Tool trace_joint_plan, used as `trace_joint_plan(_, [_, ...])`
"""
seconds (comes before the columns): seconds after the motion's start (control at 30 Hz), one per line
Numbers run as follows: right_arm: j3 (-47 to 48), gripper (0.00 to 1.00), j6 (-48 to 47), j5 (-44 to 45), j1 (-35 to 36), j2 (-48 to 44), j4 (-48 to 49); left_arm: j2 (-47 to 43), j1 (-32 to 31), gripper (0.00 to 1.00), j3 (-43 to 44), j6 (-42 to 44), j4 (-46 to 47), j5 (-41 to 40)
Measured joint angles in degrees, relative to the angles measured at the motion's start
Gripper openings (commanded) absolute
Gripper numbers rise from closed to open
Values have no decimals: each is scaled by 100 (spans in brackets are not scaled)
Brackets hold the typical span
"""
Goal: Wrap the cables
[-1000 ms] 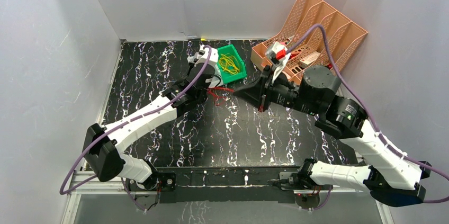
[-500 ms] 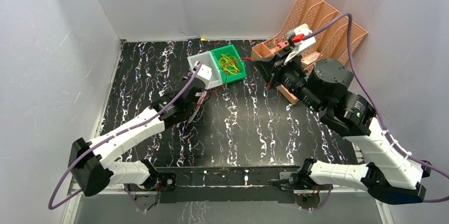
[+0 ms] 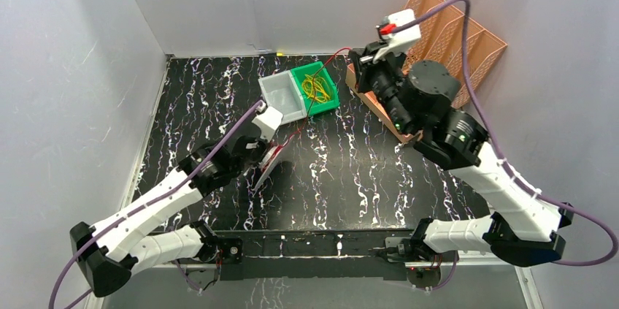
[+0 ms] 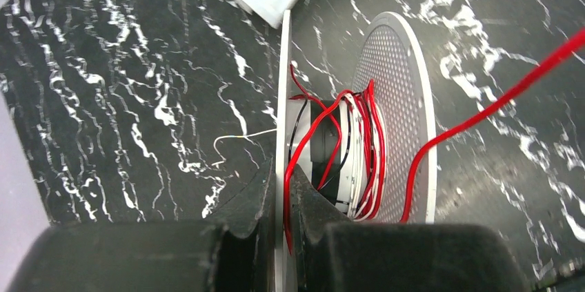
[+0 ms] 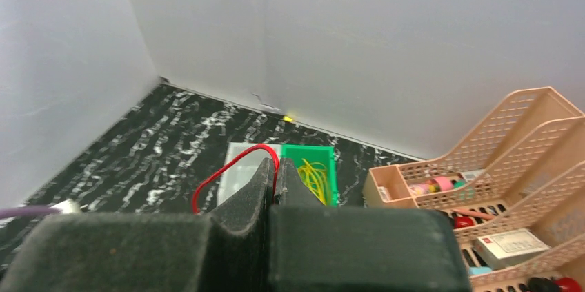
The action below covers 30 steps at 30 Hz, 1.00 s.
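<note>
Left fingers: the left gripper (image 4: pixel 281 176) has its fingers closed down to a sliver, pinching the thin plain flange of a spool (image 4: pixel 397 99) edge-on between them.
Right fingers: the right gripper (image 5: pixel 274 169) has its fingers pressed together, and the red wire (image 4: pixel 483 109) comes out from between the tips in a small loop, so it looks pinched there.
Wire on the spool: several red turns sit on the hub between the plain flange and the perforated one, together with a few white and dark strands. The winding looks loose, and one red turn bulges out towards the held flange.
Free run of the wire: it leaves the hub on the perforated-flange side and climbs in a slack curve, crossing the near-left corner of the green bin (image 3: pixel 326 108).
Spool from the bin: near and to the left, held low over the table (image 3: pixel 343 177).
Right gripper from the bin: to the right, raised well above it.
Deciding relation: the wire's long axis runs diagonally from the spool up past the bin to the right fingers. The hub axis lies roughly across that line, so I judge the wire is set to lay on as a turn.
Nearer arm: the left holds the spool, and the right has only the far end.
Risk: slack could slip over the flange.
Beside the bin: a grey tray (image 3: pixel 281 93) touches its left side, and an orange file rack (image 3: pixel 467 39) stands to its right.
</note>
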Motion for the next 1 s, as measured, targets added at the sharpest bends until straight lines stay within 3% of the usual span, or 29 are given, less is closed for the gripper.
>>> trace_joint_plan(0.2, [-68, 0, -195, 61, -610, 492, 186, -627, 0, 0, -208, 122, -426, 863])
trace_joint_plan(0.33, [-402, 0, 164, -511, -1746, 732, 181, -938, -2, 0, -208, 109, -608, 1228])
trace_joint_plan(0.63, [-2531, 0, 1832, -2804, -4494, 809, 369, -1600, -2, 0, 105, -37, -1027, 1663])
trace_joint_plan(1.0, [-5040, 0, 3121, -3915, -4763, 741, 1631, -2057, -2, 0, 866, -693, -868, 2000])
